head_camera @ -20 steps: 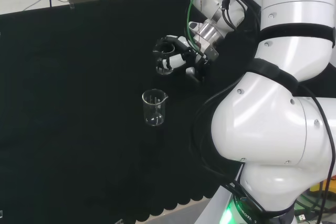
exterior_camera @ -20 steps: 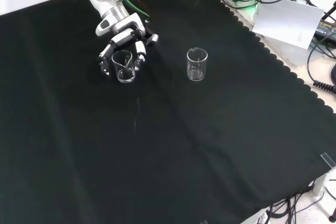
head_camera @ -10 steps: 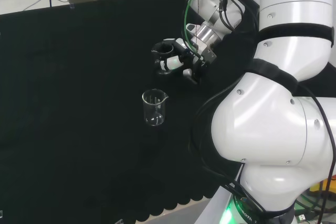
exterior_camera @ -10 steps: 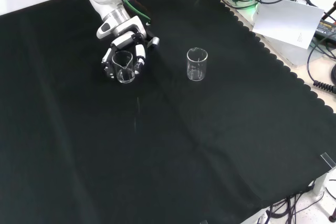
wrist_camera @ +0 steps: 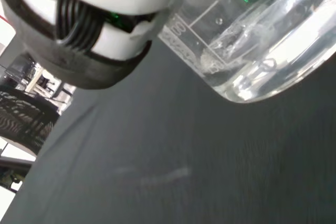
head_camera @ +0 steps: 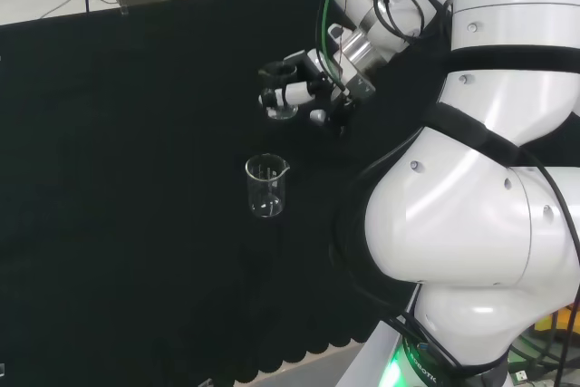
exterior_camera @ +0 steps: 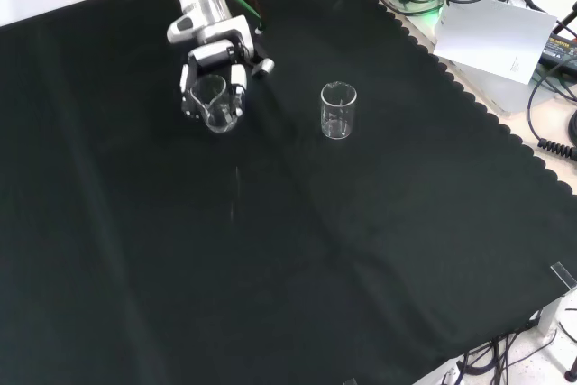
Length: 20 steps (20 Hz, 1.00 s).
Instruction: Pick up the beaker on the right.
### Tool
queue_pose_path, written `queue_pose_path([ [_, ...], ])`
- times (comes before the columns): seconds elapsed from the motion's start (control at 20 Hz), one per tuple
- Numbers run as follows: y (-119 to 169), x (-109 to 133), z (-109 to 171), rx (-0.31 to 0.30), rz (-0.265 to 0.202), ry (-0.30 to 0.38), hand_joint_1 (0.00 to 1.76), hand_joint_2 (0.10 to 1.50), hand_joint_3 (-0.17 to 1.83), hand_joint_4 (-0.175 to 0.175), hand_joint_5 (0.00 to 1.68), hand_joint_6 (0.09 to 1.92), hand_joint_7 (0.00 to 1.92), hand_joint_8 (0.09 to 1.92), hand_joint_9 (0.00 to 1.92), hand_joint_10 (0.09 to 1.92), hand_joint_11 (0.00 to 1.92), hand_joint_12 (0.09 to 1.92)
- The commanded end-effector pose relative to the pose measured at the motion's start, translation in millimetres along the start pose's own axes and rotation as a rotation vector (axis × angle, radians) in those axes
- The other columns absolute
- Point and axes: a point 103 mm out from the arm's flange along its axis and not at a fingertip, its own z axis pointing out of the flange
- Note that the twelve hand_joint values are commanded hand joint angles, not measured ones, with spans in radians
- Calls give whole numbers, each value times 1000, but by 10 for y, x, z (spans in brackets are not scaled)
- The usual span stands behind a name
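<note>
Grips the beaker [head_camera: 283,111] with the hand [head_camera: 308,90], fingers [exterior_camera: 239,96] curled round the glass wall from both sides. Carries it clear of the black cloth [exterior_camera: 270,250]: seen in the wrist view as the beaker's base [wrist_camera: 252,51] hanging above the weave, with a finger [wrist_camera: 100,30] pressed against the graduated wall. Sits far and about central in the head view, up and to the left in the front view, well apart from the second beaker [exterior_camera: 338,111], which stands upright on the cloth.

Risks from here, as a judgement: slipping of smooth glass through the fingers if the lift speeds up or the wrist turns more, since the hold looks to be on the wall alone, with nothing seen under the base. Tilting too: appears to lean rather than hang plumb, so could rotate within the grasp and drop out mouth-first. Falling back onto the cloth would likely mean rolling, perhaps toward the second beaker [head_camera: 265,186]. Hard to tell how far round the wall the fingers reach.

Compared with a second ago: sits higher and farther off in the head view, with the hand drawn up and back toward the arm's links. In the front view, shifted up the picture. Fingers closed further on the glass since. Second beaker unmoved.
</note>
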Motion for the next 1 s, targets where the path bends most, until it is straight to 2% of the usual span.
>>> queue_pose_path([
  [0.05, -89, 148, -627, -5, -143, -166, 1165, 767, 358, 85, 1443, 240, 1767, 101, 1779, 87, 1550, 556],
  [0.15, -134, 187, -751, 22, -152, -226, 1166, 766, 359, 85, 1445, 239, 1769, 99, 1781, 87, 1549, 555],
  [0.25, -214, 224, -882, 34, -154, -253, 1166, 765, 362, 86, 1446, 237, 1772, 98, 1786, 87, 1552, 555],
  [0.75, -1004, 560, -1278, 71, -185, -311, 1171, 740, 407, 74, 1459, 225, 1787, 87, 1806, 87, 1557, 541],
  [1.0, -1395, 688, -1328, 98, -183, -329, 1171, 739, 410, 73, 1459, 225, 1789, 87, 1808, 87, 1556, 540],
])
